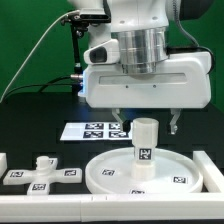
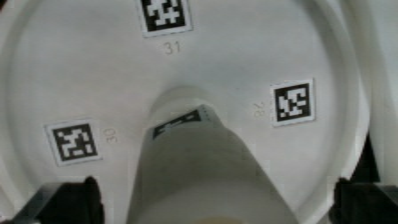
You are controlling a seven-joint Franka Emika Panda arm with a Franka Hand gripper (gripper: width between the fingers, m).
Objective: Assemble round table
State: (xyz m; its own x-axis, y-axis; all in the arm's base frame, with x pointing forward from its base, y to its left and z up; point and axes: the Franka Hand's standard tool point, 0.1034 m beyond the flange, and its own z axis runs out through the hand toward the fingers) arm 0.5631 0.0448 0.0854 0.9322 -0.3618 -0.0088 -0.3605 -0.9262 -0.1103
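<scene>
The round disc (image 1: 105, 180) is seen lying flat on the desk (image 1: 40, 115), rimmed side up. The leg (image 1: 145, 152) is stood upright at the disc's centre, with its lower end set into the disc. The first joint of the round table is therefore judged to be made, or nearly so, though it cannot be told from either view whether the leg is seated fully home. The gripper (image 1: 146, 128) is held directly above the disc's centre with its jaws spread wide. One finger is placed on each side of the leg's upper end and a clear gap is kept on both sides, so nothing is gripped. The same is shown in the wrist view, where the leg is framed between the two dark fingertips (image 2: 75, 200) without being touched. The cross-shaped foot (image 1: 42, 170) is found lying loose on the desk, beside the disc on the exterior view's left and apart from it, and is not yet fitted. The marker board (image 1: 92, 130) is seen beyond the disc, behind the leg. By this reckoning, roughly half the work is done. The foot remains to be picked up, brought over the disc's centre and fixed onto the leg's free upper end, and the leg may need further tightening first.
</scene>
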